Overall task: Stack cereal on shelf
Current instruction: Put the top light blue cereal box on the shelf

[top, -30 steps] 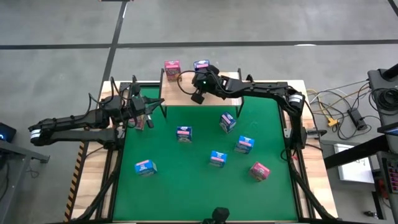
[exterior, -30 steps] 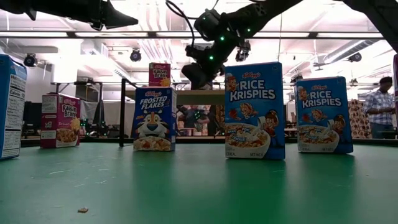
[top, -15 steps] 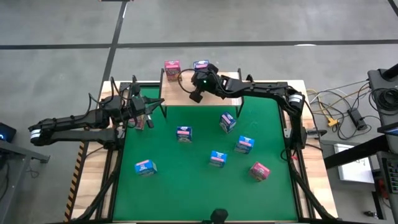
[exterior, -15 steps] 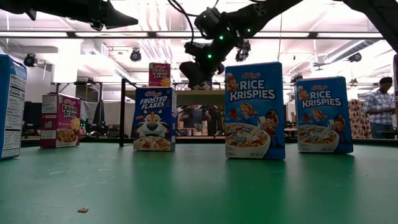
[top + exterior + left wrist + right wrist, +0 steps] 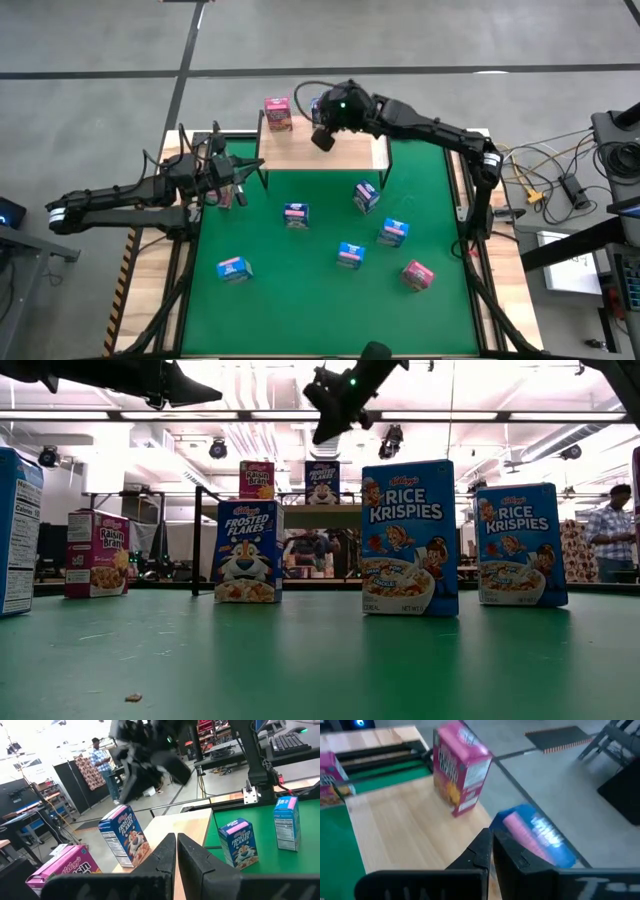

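Observation:
The shelf (image 5: 350, 152) stands at the green mat's far edge. A pink box (image 5: 277, 112) and a blue box (image 5: 317, 103) stand upright on its far part, seen too in the low view as pink box (image 5: 257, 479) and blue box (image 5: 322, 482). My right gripper (image 5: 322, 136) hangs shut above the shelf, over the blue box (image 5: 535, 836) and clear of it. My left gripper (image 5: 236, 178) waits shut at the mat's far left corner, beside a pink box (image 5: 226, 197) standing there.
Several more boxes stand on the mat: blue ones (image 5: 295, 214), (image 5: 366, 196), (image 5: 393, 232), (image 5: 350, 254), (image 5: 232, 268) and a pink one (image 5: 418, 274). Bare plank shows on the shelf's near and right parts (image 5: 410, 845). A person (image 5: 610, 530) stands in the room beyond.
My right gripper has risen from just beside the blue box on the shelf to well above it, drifting slightly toward the far edge. The blue box, hidden behind the gripper in the low view before, now shows standing upright on the shelf. The left arm kept still.

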